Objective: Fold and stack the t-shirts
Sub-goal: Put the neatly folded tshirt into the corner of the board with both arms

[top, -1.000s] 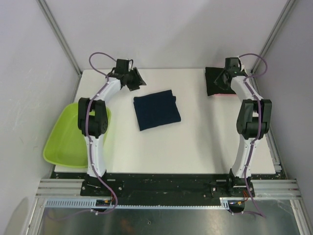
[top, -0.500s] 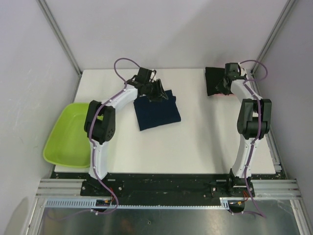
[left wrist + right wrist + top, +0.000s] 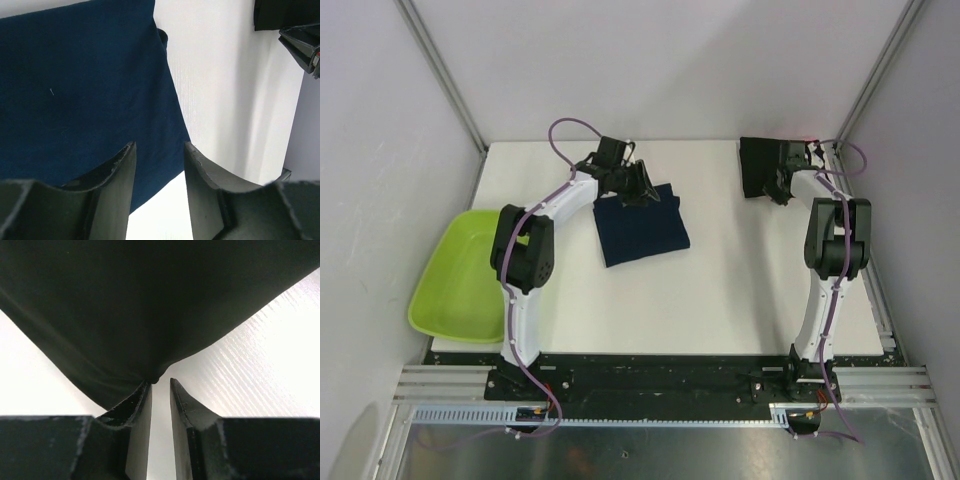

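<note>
Top view first: the navy t-shirt [image 3: 642, 228] lies as a folded rectangle a bit left of the middle of the table [image 3: 740, 280]. The black t-shirt [image 3: 758, 165] sits folded in the far right corner, well apart from it. The lime-green tub [image 3: 455, 285] hangs off the left edge. The left gripper [image 3: 642, 188] is over the navy one's far edge, and the right gripper [image 3: 782, 183] is at the black one's near right side.

My read on handling: both are light, floppy cloth with zero stiffness. They're not fragile, and they probably slide on that smooth top. Lift one by a single point and I'd expect the folds to sag open, so I'd pinch at an edge or corner through all the layers.

Left wrist view: the navy t-shirt [image 3: 75, 90] fills the left side. The left gripper [image 3: 157, 150] has its jaws moderately spread with nothing between them, held well above the cloth's edge where it meets bare table. The tips don't touch the fabric.

Right wrist view: the black t-shirt [image 3: 150, 290] comes down to a point right at the tips of the right gripper [image 3: 160, 385]. Its jaws are almost together, just a thin bright slit between them. The cloth meets the left finger [image 3: 142, 400], but I honestly can't tell whether it's nipped.
</note>
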`<state>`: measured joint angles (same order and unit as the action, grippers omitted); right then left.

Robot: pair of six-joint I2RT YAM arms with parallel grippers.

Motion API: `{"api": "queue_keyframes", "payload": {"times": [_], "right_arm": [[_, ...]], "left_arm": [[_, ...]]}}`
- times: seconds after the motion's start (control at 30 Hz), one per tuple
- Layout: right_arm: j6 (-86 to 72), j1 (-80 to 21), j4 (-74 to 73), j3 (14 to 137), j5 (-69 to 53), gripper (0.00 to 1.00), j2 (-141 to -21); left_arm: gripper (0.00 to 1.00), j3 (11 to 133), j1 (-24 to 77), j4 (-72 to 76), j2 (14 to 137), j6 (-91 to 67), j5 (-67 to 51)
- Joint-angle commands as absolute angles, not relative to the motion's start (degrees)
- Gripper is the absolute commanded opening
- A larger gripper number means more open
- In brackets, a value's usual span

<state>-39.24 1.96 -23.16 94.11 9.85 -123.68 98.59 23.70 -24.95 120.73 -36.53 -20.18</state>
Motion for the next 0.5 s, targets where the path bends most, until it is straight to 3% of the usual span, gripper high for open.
{"api": "queue_keyframes", "payload": {"times": [0.0,0.47], "right_arm": [[-41.4,2.5,-17.8,92.4,10.9,0.26,-124.0],[-44.1,2.6,-7.7,80.1,12.1,0.28,-113.7]], "left_arm": [[0.47,99.0,23.7,-24.4,119.0,-36.8,-20.8],[0.45,98.9,23.6,-24.4,119.2,-36.3,-21.1]]}}
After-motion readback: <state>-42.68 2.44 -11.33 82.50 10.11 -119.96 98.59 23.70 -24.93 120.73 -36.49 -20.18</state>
